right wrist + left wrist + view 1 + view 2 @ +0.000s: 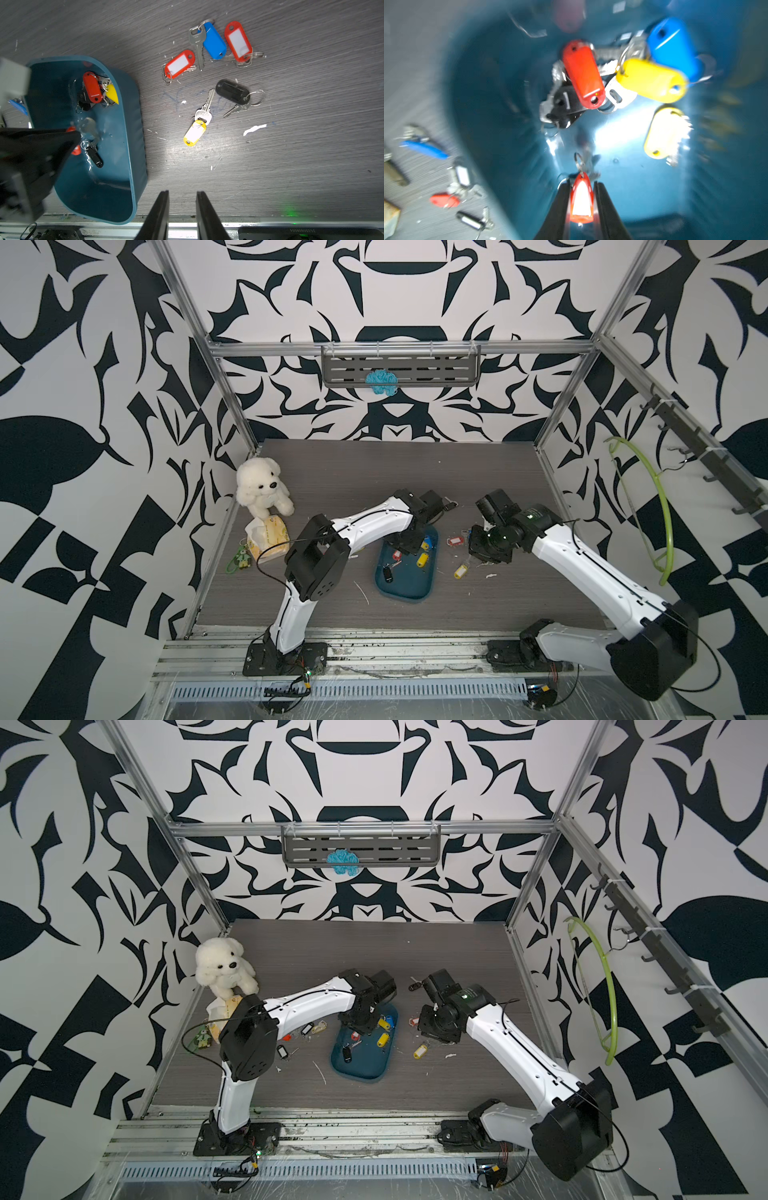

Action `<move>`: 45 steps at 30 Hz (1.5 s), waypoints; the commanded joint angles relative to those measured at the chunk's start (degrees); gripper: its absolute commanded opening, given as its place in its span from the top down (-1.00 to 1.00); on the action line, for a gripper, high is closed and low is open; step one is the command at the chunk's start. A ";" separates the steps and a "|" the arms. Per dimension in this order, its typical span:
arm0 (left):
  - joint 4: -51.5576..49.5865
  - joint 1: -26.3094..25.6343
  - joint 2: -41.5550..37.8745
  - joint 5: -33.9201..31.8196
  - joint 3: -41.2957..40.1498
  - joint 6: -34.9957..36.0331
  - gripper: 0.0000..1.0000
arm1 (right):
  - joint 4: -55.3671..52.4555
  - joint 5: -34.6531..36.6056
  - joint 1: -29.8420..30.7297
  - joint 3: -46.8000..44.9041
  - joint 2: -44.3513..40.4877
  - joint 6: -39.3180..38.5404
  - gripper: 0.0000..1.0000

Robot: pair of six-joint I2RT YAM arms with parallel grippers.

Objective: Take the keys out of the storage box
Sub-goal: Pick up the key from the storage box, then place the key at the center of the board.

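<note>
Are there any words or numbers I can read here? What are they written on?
Nothing can be read for sure.
Row of upside-down letters and digits on the black plate: too blurred.
Print on the tissue pack: too small.
White inserts of the red tags: blank.
Mark stamped on the silver key: too small.

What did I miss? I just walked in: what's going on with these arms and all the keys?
The left robot arm is moving keys out of the storage box onto the table. The left gripper is down inside the box, pinching a red-tagged key. A cluster of keys with red, yellow, blue and black tags lies in the box. The right gripper hangs open and empty over the table beside the box, near a group of keys already lying outside it.
</note>
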 commanded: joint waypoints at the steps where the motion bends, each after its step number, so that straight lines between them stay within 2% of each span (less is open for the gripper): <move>1: -2.84 -0.07 -4.47 -1.90 1.76 -2.14 1.00 | -0.38 0.26 0.22 0.48 -0.70 0.22 0.44; 9: -5.41 0.28 -8.94 -5.47 4.66 -3.94 1.00 | -0.27 0.08 0.22 0.31 -0.83 0.27 0.44; 13: -8.41 2.15 -10.17 -6.63 7.27 -4.22 1.00 | -0.21 0.08 0.30 0.07 -1.04 0.36 0.44; 18: -9.74 7.79 -12.89 -7.07 6.32 -4.22 1.00 | -0.20 0.08 0.31 -0.23 -1.14 0.36 0.44; 26: -7.01 20.48 -16.17 -6.65 -0.31 -1.67 0.98 | -0.12 -0.01 0.21 -0.66 -0.96 0.36 0.44; 27: -6.07 21.75 -16.07 -6.35 -1.19 -1.15 0.95 | -0.05 -0.08 0.26 -0.66 -0.87 0.36 0.44; 31: -1.74 26.62 -14.63 -4.46 -4.80 0.54 0.63 | -0.03 -0.23 0.29 -0.66 -0.61 0.29 0.44; 35: 3.82 28.77 -10.73 -2.08 -7.22 2.46 0.60 | -0.14 -0.14 0.23 -0.57 -0.70 0.27 0.44; 41: 6.80 29.86 -2.66 -0.90 -5.97 3.60 0.56 | -0.81 0.03 0.24 -0.40 -1.17 0.13 0.44; 42: 7.04 29.93 -2.03 -0.78 -5.90 3.52 0.49 | -0.95 0.10 0.27 -0.42 -1.30 0.11 0.44; 45: 8.76 30.12 -0.98 -0.49 -6.65 3.59 0.06 | -1.17 0.25 0.25 -0.64 -1.62 -0.04 0.44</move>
